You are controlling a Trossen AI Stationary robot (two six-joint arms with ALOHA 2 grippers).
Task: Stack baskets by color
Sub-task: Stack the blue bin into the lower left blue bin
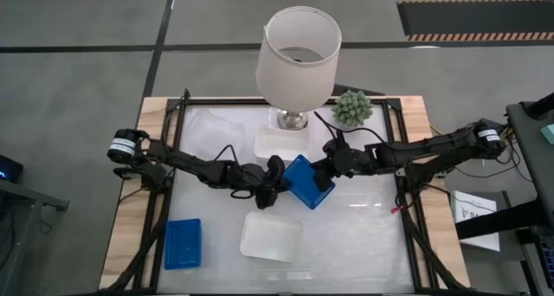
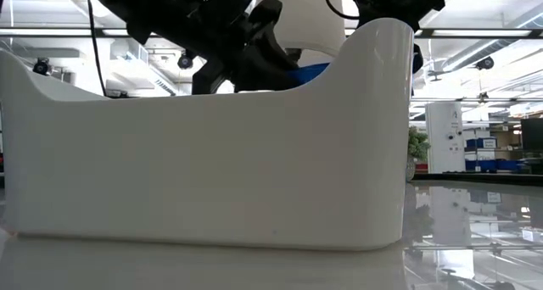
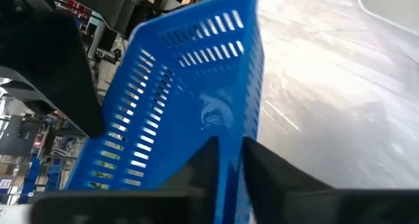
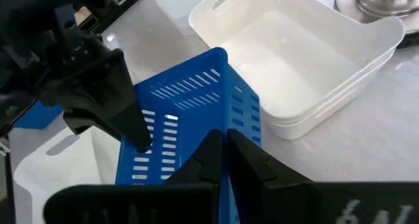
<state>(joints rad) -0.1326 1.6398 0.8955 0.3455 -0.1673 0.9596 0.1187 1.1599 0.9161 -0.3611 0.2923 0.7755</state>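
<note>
A blue basket [image 1: 303,182] hangs tilted over the middle of the table, between my two grippers. My left gripper [image 1: 279,185] is shut on its left side and my right gripper [image 1: 325,179] on its right side. A second blue basket [image 1: 183,243] lies flat on its bottom at the near left. One white basket [image 1: 272,236] sits near the front edge and fills the low view [image 2: 204,154]. Two more white baskets [image 4: 294,60] sit nested by the lamp's foot. My left gripper pinches a thin wall of the blue basket [image 3: 230,142] between its two fingers, one on each face. It comes roughly level from the table's left. The basket is lifted off the table and stands tilted. My right gripper pinches the basket's opposite edge [image 4: 226,116] between its two fingers, slanting down from the table's right. The fingers hide the exact place of contact. The slots are in the basket's side walls.
A lamp with a white shade [image 1: 299,54] and a metal foot [image 1: 294,119] stands at the far middle, with a small green plant [image 1: 353,108] to its right. A clear plastic container [image 1: 208,125] lies at the far left. Black frame bars [image 1: 407,201] run along the table's sides.
</note>
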